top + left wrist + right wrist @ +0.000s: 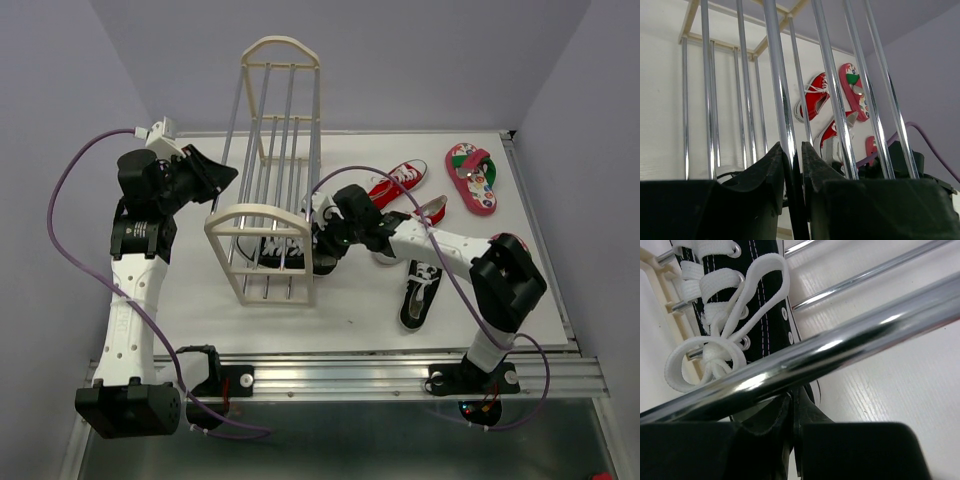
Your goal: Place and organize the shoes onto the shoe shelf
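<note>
The shoe shelf (262,235) stands left of centre, cream arched ends joined by grey rods. My left gripper (218,182) is shut on one of its upper rods (785,115) from the left side. My right gripper (320,243) reaches into the shelf's near end from the right and is shut on the heel of a black sneaker (757,300) that sits low inside the shelf (283,250). The other black sneaker (421,293) lies on the table to the right. Two red sneakers (402,181) (418,222) and a pink-red flip-flop (472,177) lie further back right.
A shelf rod (850,337) crosses right in front of my right gripper (794,405). Through the rods the left wrist view shows the red sneakers (812,97) and the flip-flop (855,92). Walls close in on left, back and right. A purple cable (80,170) loops by the left arm.
</note>
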Robot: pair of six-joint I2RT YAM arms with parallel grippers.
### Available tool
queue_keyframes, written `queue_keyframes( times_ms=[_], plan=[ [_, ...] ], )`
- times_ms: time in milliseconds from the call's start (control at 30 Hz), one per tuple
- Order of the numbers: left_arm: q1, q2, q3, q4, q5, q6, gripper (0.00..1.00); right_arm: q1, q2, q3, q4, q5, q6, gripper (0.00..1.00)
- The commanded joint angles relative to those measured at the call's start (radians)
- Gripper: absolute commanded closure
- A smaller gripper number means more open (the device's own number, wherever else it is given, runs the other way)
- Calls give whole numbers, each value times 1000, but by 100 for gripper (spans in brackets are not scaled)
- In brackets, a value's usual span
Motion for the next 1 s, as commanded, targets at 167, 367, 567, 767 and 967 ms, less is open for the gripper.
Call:
queue_keyframes(
  times_ms=[167,367,567,767,967],
  plan=[
    [-6,48,-71,-10,13,178,100,15,63,92,168,-122,5,82],
    [-6,51,-72,-10,19,177,100,15,71,51,220,-124,-18,70],
    [-6,51,-72,-10,17,177,100,15,54,48,235,-67,9,49],
    [-7,53,-74,-10,16,175,100,15,8,58,235,70,62,40],
    [-7,53,-76,-10,6,170,100,15,-123,22,194,385,251,0]
  ],
)
